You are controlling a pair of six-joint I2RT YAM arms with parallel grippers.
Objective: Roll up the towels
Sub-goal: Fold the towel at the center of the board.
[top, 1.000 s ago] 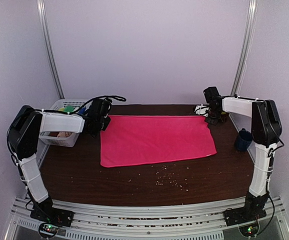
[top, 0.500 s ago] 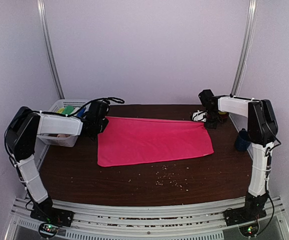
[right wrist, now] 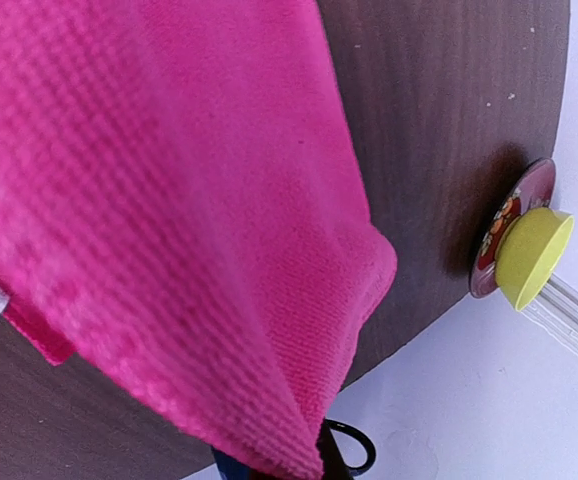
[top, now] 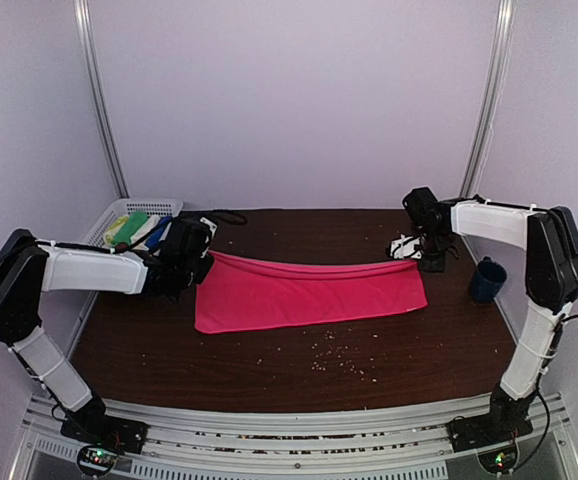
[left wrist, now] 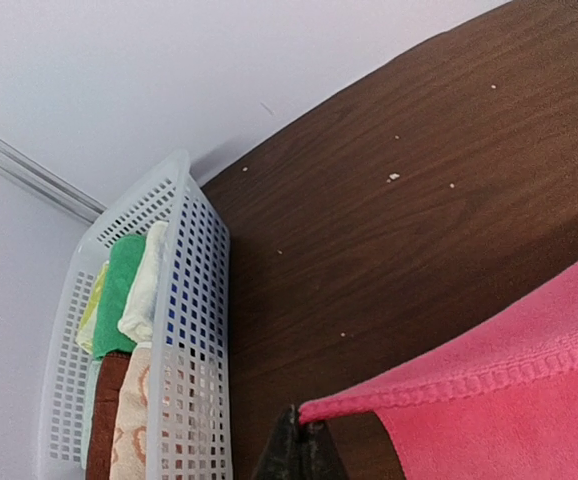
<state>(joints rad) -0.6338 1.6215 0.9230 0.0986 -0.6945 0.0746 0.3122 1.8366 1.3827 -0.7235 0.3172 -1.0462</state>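
Pink towel (top: 309,295) lies mid-table. Its far edge is lifted and strung between the two arms, and its near half is flat on the table (top: 269,375). Left gripper (top: 205,258) is pinched shut on the far-left corner. Left wrist view shows the hem clamped right at the fingertips (left wrist: 299,445). Right gripper (top: 422,262) is clamped on the far-right corner, with cloth draped over most of the right wrist view.

Risks:
- Both grips sit on the very hem, so a sharp pull could slip a corner and the fold would land skewed.
- The far edge sags in the middle. Uneven arm travel would probably give a crooked fold and a coned roll.
- Crumbs (top: 339,360) lie just past the towel's near edge. A towel dragged that way could pick them up or roll over them.

Room:
- Mesh basket (top: 119,215) with spare towels (left wrist: 119,290) sits at the far-left corner, just behind the left arm.
- Blue cup (top: 487,280) stands at the right edge, near the right arm's elbow.
- Yellow-capped object (right wrist: 532,255) is at the far-right corner, close to the right gripper.
- The near half of the table gives open space for folding toward the bases.
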